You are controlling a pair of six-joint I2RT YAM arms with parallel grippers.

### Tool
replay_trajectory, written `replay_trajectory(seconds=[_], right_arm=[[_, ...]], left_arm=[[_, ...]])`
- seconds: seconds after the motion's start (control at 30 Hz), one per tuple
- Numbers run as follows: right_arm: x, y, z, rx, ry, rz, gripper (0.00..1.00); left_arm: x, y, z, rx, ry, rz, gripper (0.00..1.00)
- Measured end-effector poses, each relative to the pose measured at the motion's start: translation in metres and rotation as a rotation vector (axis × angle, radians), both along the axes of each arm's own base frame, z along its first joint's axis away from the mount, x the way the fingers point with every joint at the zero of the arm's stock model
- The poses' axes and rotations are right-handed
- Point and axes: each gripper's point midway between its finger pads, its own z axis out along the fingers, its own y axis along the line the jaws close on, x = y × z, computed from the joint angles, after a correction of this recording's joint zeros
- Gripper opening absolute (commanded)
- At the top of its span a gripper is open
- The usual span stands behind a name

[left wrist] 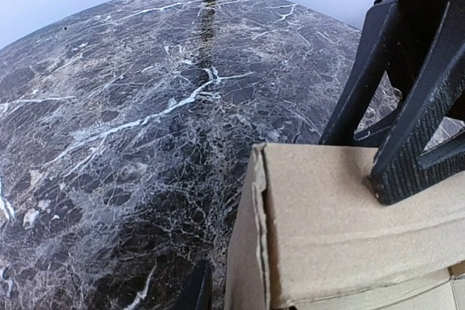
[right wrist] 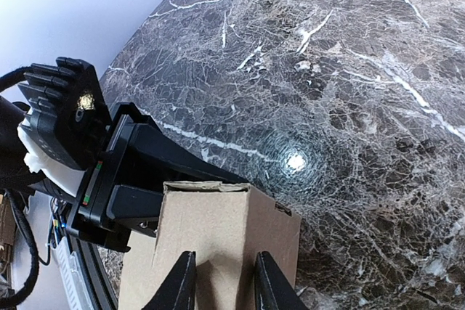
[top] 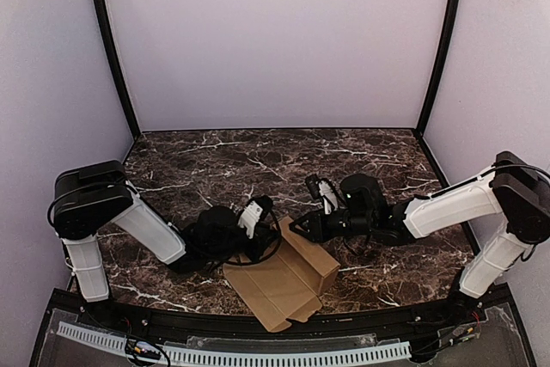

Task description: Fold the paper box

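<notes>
Item: paper box [top: 284,285], lower centre. We are pressing squarely along its crease. Right gripper [right wrist: 225,260] and left gripper [top: 265,238]: clamped or loose, cannot tell.

Matt paper box [top: 288,277], glossy marble table [top: 215,161]

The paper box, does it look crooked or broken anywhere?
A little. The paper box is only half folded: one end stands up, the other lies flat and pokes past the table's near edge. One upright cut edge looks wavy and rough in the left wrist view.
</notes>
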Motion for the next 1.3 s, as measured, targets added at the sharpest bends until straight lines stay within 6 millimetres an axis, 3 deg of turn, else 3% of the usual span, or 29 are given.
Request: replay_trajectory(seconds=[0.63, 1.1, 1.3], right_arm=[[0.006, 0.002, 0.000, 0.009, -0.009, -0.025, 0.26], [0.011, 0.002, 0.000, 0.016, -0.008, -0.044, 0.27], [0.010, 0.000, 0.001, 0.008, -0.005, -0.047, 0.38]], left_arm=[[0.002, -0.011, 0.001, 0.008, -0.002, -0.023, 0.01], [0.007, -0.011, 0.001, 0.007, -0.015, -0.004, 0.00], [0.007, -0.010, 0.001, 0.011, -0.019, 0.007, 0.00]])
